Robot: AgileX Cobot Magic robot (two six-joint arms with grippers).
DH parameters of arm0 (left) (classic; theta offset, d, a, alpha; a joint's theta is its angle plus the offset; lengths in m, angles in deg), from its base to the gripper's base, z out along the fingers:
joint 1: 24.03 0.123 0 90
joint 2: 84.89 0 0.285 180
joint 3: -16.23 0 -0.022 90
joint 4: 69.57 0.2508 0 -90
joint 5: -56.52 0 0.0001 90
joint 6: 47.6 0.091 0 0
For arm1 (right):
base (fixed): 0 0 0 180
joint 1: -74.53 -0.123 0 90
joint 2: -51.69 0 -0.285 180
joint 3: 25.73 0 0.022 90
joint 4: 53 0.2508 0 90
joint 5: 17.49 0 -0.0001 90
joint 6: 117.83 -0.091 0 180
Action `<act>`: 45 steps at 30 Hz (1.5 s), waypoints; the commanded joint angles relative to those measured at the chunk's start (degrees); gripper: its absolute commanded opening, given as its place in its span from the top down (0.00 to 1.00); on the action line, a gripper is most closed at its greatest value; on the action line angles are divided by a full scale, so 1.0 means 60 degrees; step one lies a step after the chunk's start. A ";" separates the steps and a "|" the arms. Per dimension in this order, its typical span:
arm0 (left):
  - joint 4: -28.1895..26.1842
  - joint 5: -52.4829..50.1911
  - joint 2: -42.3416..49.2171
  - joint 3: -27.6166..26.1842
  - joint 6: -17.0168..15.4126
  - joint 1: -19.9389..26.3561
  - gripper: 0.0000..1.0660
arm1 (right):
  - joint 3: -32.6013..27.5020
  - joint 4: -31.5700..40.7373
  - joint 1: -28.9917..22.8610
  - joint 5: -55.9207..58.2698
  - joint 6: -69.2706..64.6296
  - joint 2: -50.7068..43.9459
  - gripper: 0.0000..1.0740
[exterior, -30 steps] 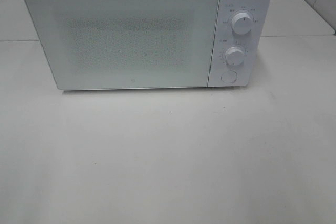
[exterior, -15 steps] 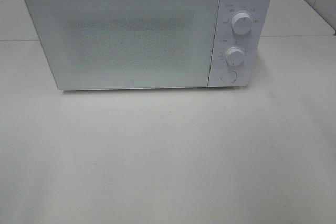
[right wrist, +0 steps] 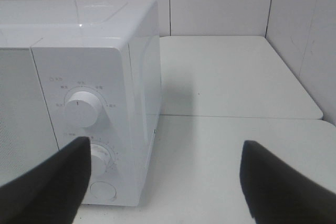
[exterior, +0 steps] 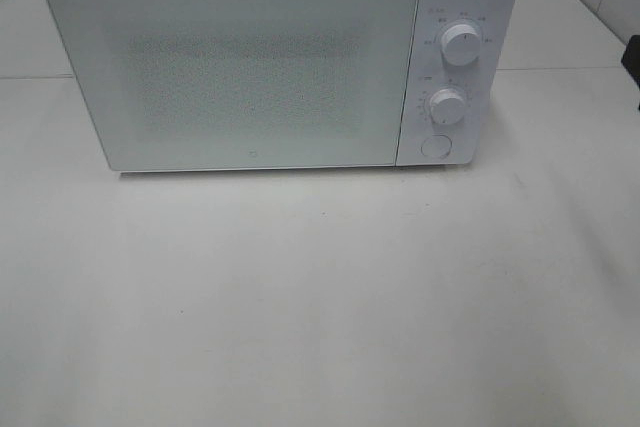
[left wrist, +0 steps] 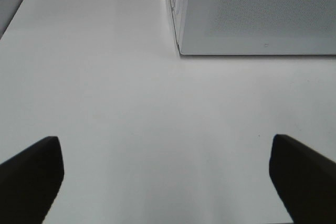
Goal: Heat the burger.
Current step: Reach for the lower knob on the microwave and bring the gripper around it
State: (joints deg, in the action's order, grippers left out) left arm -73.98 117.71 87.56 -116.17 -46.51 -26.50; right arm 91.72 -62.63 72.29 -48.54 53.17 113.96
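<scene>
Nearest first: left gripper [left wrist: 165, 153] hangs low over the bare white table [exterior: 320, 307], jaws spread wide, nothing between them, only tabletop under the gap. Ahead of it is the front left corner of the microwave [exterior: 250, 67]. Right gripper [right wrist: 165, 150] also has its jaws apart and empty. It sits off the microwave's right front corner and faces the control panel. In its wrist view one dark finger [right wrist: 58, 182] overlaps the edge of the lower knob [exterior: 448, 105], and I can't tell any contact from that. From the high camera neither gripper shows over the table. There is only a dark shape [exterior: 633, 62] clipped by the right edge, too cropped to identify. The microwave stands square on the table with its door [exterior: 240, 72] shut flat against the body. The door's window is a dotted mesh and nothing reads through it. The panel on its right carries an upper knob [exterior: 461, 44], the lower knob below it, and a round button [exterior: 435, 146] at the bottom. Burger: can't tell where it is, not visible in any view. Behind the microwave a seam splits the tabletop, and a pale panelled wall [right wrist: 220, 3] stands behind that.
</scene>
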 commanded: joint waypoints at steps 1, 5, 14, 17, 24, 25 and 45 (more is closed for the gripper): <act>-0.0086 0.0010 0.0229 0.0010 0.0029 0.0019 0.05 | 0.0010 0.0258 0.0000 -0.0735 0.0306 0.0583 0.30; -0.0086 0.0010 0.0229 0.0010 0.0029 0.0019 0.05 | 0.0010 0.1270 0.0000 -0.1471 0.1031 0.1614 0.30; -0.0086 0.0010 0.0229 0.0010 0.0029 0.0019 0.05 | 0.0010 0.1967 -0.0707 -0.2531 0.1442 0.2932 0.30; -0.0086 0.0010 0.0229 0.0010 0.0029 0.0019 0.05 | 0.0010 0.3696 -0.1738 -0.3056 0.2865 0.3638 0.30; -0.0086 0.0010 0.0229 0.0010 0.0029 0.0019 0.05 | 0.0010 0.5615 -0.3323 -0.4708 0.3753 0.4679 0.30; -0.0086 0.0010 0.0229 0.0010 0.0029 0.0019 0.05 | 0.0010 0.5730 -0.3543 -0.4956 0.3753 0.4870 0.30; -0.0086 0.0010 0.0172 0.0010 0.0029 0.0019 0.05 | 0.1958 0.7468 -0.5434 -0.6417 0.3753 0.8107 0.30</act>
State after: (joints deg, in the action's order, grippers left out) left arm -73.98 117.71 87.56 -116.17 -46.45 -26.50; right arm 101.51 -18.05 39.69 -86.01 75.46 161.29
